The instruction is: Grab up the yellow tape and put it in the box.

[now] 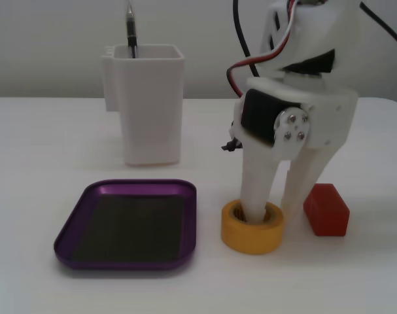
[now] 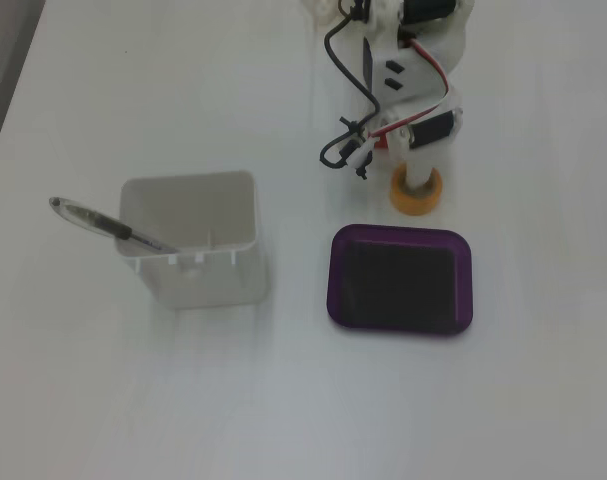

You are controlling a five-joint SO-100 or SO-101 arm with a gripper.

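Right now the yellow tape lies flat on the white table, just beside the right-hand rim of the purple tray in the lower fixed view, with the red block close on its other side. The gripper is down on the roll with its white fingers spread apart: one finger reaches into the cardboard core, the other stands outside the roll's wall on the block's side. The jaws straddle that wall but have not clenched on it; whether the pads touch the tape cannot be told.

The roll looks light and stiff (a thick wound ring should not crush under a pinch), though its smooth outer face could slip against plain plastic fingers. Pinching through the wall, core on one side and outer face on the other, seems the best hold, since the patterned cardboard offers more bite than the tape's surface. Held by one wall, the roll may hang tilted once it is raised.

Behind the tray stands a tall white container with a pen in it, well apart from the tape. From above, the roll sits just beyond the tray's far rim, so the carry is short.
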